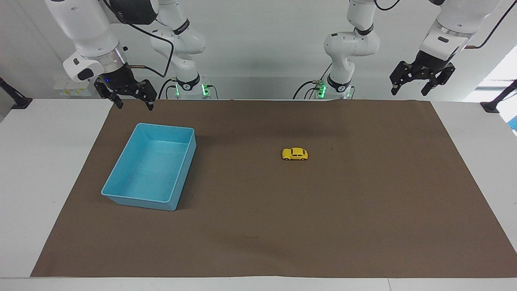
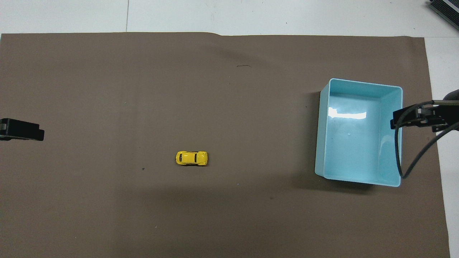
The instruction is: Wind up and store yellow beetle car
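The yellow beetle car (image 1: pixel 295 154) (image 2: pixel 191 158) stands on its wheels near the middle of the brown mat, with nothing touching it. My left gripper (image 1: pixel 408 92) (image 2: pixel 22 129) hangs open and empty, raised over the mat's edge at the left arm's end, well away from the car. Raised over the mat's edge by the blue bin (image 1: pixel 139 201) (image 2: pixel 322 143), my right gripper (image 1: pixel 135 106) (image 2: pixel 412 120) is open and empty too. The bin has nothing in it and sits toward the right arm's end of the table.
The brown mat (image 1: pixel 282 226) (image 2: pixel 143 71) covers most of the white table. A cable (image 2: pixel 412 157) loops from the right arm over the bin's rim in the overhead view. Black clamps sit at the table's corners beside the robots.
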You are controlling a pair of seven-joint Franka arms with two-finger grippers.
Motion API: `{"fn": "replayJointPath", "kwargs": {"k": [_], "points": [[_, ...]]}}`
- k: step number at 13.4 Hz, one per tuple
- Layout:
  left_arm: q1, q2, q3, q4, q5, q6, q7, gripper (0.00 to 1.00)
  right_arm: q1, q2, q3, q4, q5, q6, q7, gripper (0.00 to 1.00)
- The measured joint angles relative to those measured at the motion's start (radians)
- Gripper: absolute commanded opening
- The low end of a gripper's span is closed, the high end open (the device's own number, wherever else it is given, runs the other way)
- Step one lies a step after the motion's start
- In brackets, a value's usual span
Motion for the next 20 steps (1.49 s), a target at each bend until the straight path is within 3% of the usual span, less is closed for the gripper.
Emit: {"fn": "replayJointPath", "kwargs": {"k": [16, 20], "points": [[0.0, 0.0, 0.0, -0.003, -0.001, 0.0, -0.032, 1.0, 0.0, 0.0, 0.0, 0.0, 0.0, 0.0, 0.0, 1.0], [0.0, 0.0, 0.0, -0.005, -0.001, -0.01, -0.138, 1.0, 0.0, 0.0, 0.0, 0.0, 0.0, 0.0, 0.0, 1.0]]}}
